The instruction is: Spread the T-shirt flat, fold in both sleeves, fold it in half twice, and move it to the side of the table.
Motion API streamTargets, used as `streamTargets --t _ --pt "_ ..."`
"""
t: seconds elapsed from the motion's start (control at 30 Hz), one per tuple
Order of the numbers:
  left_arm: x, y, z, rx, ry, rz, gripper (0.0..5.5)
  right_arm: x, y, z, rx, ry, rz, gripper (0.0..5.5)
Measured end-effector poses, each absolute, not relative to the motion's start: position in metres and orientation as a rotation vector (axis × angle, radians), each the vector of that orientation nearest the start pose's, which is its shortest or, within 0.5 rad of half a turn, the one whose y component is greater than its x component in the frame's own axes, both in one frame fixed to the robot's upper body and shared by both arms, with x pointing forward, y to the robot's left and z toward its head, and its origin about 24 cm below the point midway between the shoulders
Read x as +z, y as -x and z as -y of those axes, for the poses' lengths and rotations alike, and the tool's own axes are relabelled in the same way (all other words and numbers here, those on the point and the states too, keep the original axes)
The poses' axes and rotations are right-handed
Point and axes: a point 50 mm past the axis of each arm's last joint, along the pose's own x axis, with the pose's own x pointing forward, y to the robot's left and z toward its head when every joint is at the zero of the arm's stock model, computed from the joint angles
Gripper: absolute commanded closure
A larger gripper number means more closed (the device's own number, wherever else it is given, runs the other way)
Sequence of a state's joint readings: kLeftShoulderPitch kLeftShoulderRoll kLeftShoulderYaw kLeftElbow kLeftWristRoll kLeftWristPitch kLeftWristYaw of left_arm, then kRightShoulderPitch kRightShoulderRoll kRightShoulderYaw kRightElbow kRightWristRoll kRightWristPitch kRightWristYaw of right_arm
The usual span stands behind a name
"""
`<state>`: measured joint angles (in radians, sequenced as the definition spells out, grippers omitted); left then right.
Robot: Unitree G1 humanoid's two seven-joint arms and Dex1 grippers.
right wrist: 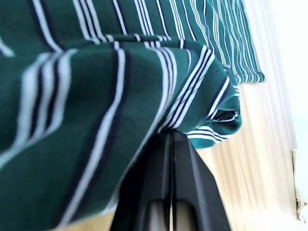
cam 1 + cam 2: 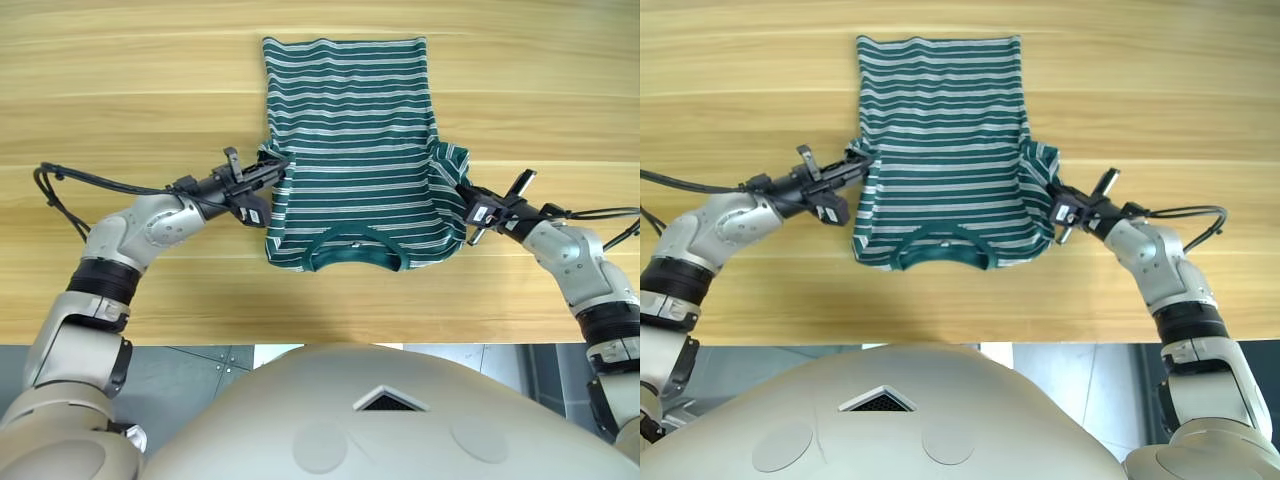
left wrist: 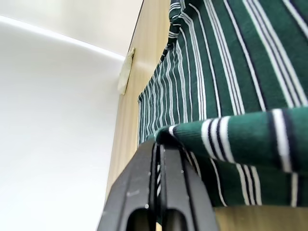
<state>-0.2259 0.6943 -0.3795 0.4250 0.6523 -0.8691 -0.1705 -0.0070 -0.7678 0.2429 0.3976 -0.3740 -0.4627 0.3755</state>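
A green T-shirt (image 2: 350,130) with white and dark stripes lies flat on the wooden table (image 2: 120,90), collar toward me and hem at the far side. Both sleeves are at the sides of the body. My left gripper (image 2: 278,168) is shut on the T-shirt's left sleeve edge, lifted slightly off the table. In the left wrist view its fingers (image 3: 159,192) pinch the striped fabric (image 3: 240,139). My right gripper (image 2: 462,190) is shut on the right sleeve edge, and in the right wrist view the cloth (image 1: 96,110) drapes over its closed fingers (image 1: 168,192).
Bare wooden tabletop stretches to the left (image 2: 90,130) and right (image 2: 550,110) of the T-shirt. The table's near edge (image 2: 300,338) runs just in front of the collar.
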Motion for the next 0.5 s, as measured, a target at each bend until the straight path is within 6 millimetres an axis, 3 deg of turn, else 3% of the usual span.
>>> streamTargets --t 0.3,0.5 --pt "0.009 -0.231 -0.172 -1.168 -1.259 0.252 5.49 0.004 -0.220 0.256 0.765 1.083 -0.249 5.50" --pt "0.008 -0.233 -0.168 -1.188 -1.264 0.227 5.49 0.003 -0.220 0.254 0.768 1.079 -0.244 5.50"
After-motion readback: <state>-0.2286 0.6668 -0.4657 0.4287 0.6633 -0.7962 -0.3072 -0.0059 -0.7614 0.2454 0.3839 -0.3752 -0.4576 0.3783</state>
